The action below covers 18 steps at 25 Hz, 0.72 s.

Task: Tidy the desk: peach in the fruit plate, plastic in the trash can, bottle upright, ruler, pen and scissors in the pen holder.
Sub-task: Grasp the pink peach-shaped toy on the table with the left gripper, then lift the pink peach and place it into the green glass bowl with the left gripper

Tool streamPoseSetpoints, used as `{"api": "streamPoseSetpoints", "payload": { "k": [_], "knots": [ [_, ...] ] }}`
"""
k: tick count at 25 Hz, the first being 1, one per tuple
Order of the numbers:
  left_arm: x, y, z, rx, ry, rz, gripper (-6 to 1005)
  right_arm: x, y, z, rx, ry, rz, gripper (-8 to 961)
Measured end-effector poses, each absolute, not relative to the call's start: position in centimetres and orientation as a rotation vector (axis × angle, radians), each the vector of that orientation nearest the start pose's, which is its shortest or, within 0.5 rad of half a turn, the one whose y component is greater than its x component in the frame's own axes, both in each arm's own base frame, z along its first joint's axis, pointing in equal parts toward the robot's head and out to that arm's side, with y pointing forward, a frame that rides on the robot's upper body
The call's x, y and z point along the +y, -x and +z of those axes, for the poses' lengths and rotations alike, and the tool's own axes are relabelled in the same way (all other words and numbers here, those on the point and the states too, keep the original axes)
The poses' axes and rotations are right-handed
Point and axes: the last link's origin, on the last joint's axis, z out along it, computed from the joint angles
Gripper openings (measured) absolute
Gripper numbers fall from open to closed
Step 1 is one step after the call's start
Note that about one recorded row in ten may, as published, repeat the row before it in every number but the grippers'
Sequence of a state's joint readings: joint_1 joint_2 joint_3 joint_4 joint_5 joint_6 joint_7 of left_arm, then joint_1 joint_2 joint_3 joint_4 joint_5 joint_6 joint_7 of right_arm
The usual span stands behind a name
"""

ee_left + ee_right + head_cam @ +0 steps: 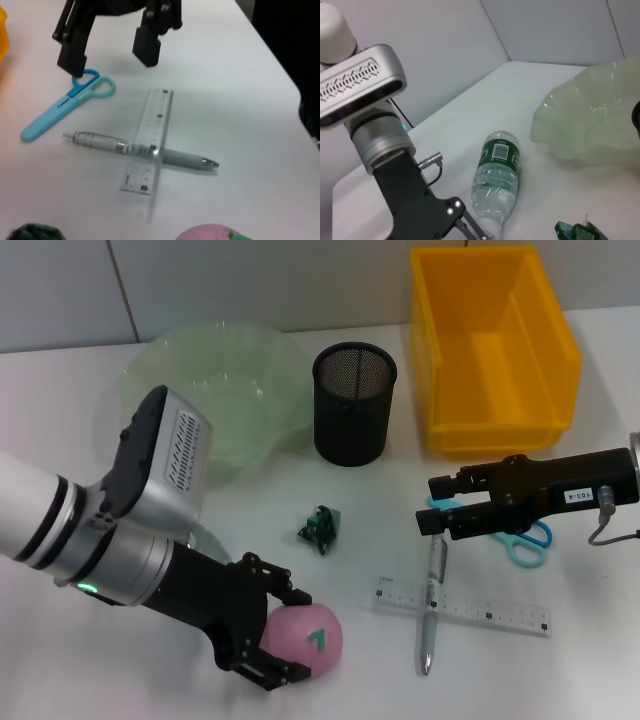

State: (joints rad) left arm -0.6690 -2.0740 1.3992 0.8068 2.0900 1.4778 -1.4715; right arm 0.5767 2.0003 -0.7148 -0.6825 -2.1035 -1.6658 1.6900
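The pink peach (312, 637) lies on the table at the front, and my left gripper (296, 634) is open with a finger on each side of it. Over the top of the grey pen (431, 612) and beside the blue scissors (522, 540), my right gripper (436, 508) hangs open. The pen lies crossed with the clear ruler (470, 609). A green plastic scrap (321, 528) sits mid-table. The bottle (496, 179) lies on its side, mostly hidden behind my left arm in the head view. At the back stand the green fruit plate (230, 370), the black pen holder (354, 405) and the yellow trash can (495, 360).
My left arm (110, 520) covers the front left of the table. The table's front edge runs well away from the ruler (147, 142) and pen (100, 141), with the scissors (60, 110) beside them.
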Motion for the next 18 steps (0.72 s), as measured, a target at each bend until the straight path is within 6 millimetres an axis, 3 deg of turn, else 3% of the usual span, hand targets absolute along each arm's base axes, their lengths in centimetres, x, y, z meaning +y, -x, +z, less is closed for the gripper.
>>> {"api": "streamPoseSetpoints", "payload": {
  "k": [5, 12, 18],
  "knots": [
    [32.36, 19.98, -7.91, 0.054, 3.257, 0.078, 779, 33.29, -26.13, 2.39, 0.947, 2.835, 0.572, 753],
    [32.40, 20.22, -8.08, 0.038, 3.237, 0.081, 544, 33.20, -26.21, 2.38, 0.950, 2.834, 0.572, 752],
    [32.27, 19.71, -7.59, 0.015, 3.240, -0.005, 491, 33.18, -26.24, 2.38, 0.952, 2.834, 0.572, 752]
  ]
}}
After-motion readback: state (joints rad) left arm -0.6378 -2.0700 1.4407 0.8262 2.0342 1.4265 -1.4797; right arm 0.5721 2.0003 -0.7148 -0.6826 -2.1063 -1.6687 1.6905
